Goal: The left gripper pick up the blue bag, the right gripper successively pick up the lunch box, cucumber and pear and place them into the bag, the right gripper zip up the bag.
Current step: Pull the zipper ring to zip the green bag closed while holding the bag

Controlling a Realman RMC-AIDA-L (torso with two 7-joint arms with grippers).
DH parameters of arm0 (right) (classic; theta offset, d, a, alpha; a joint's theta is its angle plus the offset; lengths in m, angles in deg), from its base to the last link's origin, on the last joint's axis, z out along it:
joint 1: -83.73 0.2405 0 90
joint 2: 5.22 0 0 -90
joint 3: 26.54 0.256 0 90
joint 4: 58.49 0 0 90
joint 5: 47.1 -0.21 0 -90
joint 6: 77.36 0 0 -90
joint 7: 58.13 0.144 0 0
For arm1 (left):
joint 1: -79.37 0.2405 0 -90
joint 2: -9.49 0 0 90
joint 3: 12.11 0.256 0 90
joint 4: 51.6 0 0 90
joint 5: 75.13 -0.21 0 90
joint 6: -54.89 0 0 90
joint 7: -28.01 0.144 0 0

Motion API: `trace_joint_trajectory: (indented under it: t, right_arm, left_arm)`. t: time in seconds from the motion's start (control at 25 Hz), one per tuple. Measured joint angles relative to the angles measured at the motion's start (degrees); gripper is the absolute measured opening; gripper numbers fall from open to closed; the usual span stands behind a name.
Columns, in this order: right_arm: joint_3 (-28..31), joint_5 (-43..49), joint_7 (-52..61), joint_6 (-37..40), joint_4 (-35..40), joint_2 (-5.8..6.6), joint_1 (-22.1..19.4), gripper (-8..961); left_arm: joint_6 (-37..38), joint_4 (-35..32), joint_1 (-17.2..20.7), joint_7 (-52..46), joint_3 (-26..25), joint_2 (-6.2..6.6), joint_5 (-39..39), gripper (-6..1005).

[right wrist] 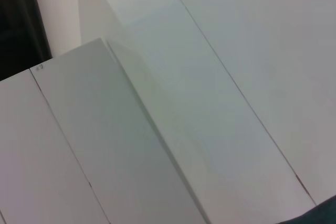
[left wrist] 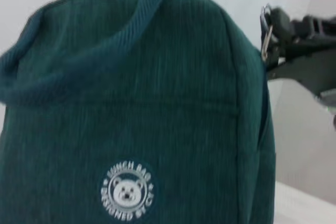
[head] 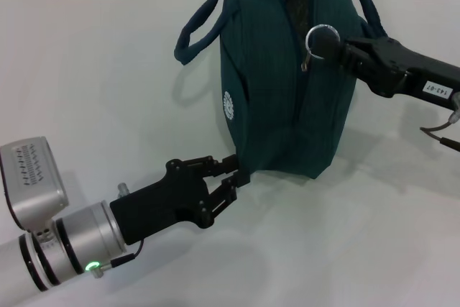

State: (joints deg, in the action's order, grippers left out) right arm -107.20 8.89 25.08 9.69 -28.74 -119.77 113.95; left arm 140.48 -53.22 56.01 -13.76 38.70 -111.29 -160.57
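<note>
Teal, one blue bag (head: 287, 84) stands upper centre as we clamp the left end effector (head: 236, 172) on its bottom corner and the right end effector (head: 332, 48) on its single zipper ring (head: 321, 37).

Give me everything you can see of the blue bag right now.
The blue bag is dark teal ribbed fabric with two loop handles and a round white bear logo. It stands upright on the white table, its zipper partly open. The left gripper pinches its lower corner; the right gripper holds the ring zipper pull near the top.
</note>
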Motion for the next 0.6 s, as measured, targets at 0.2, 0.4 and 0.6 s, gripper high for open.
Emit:
trace_joint_trajectory:
  t: [0.2, 0.4, 0.6]
  right_arm:
    - [0.1, 0.0, -0.1, 0.1, 0.0, -0.19, -0.3, 9]
    - [-0.1, 0.0, -0.3, 0.3, 0.0, -0.42, -0.7, 9]
    - [-0.2, 0.0, -0.3, 0.7, 0.0, -0.51, -0.8, 9]
  left_arm:
    - [2.5, 0.6, -0.1, 0.2, 0.0, 0.02, 1.5, 262]
    - [3.7, 3.7, -0.6, 0.9, -0.1, 0.01, 4.1, 343]
    - [3.4, 9.2, -2.0, 4.4, -0.2, 0.02, 9.5, 510]
